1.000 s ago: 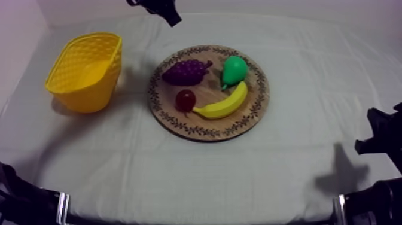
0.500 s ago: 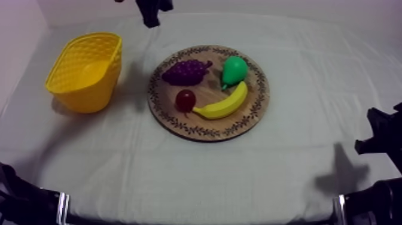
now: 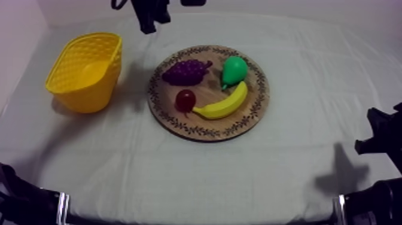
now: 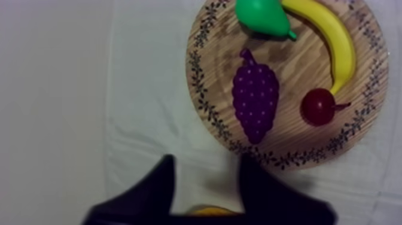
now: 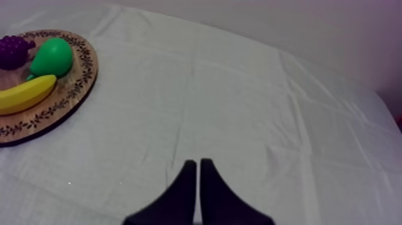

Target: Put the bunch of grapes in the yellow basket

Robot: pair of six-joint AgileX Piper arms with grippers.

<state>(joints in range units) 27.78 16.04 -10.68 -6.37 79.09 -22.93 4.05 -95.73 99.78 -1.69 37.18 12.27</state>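
Over the tabletop (image 4: 72, 90) the left gripper (image 4: 206, 163), fingers (image 4: 158, 182) spread and empty, hovers by the wooden board (image 4: 206, 90) rim; the bunch of grapes (image 4: 255, 103) lies just beyond, lengthwise away.

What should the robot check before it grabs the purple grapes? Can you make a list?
1. Jaws of the left gripper apart, nothing between them: ok.
2. The bunch of grapes lies on the wooden board, uncovered: ok.
3. Left gripper over the grapes: not ok; it is over the cloth beside the board.
4. Room round the grapes: ok; the pear and small red fruit lie apart from it.
5. The yellow basket stands upright, mouth open: ok.
6. The right gripper is shut, away from the board: ok.
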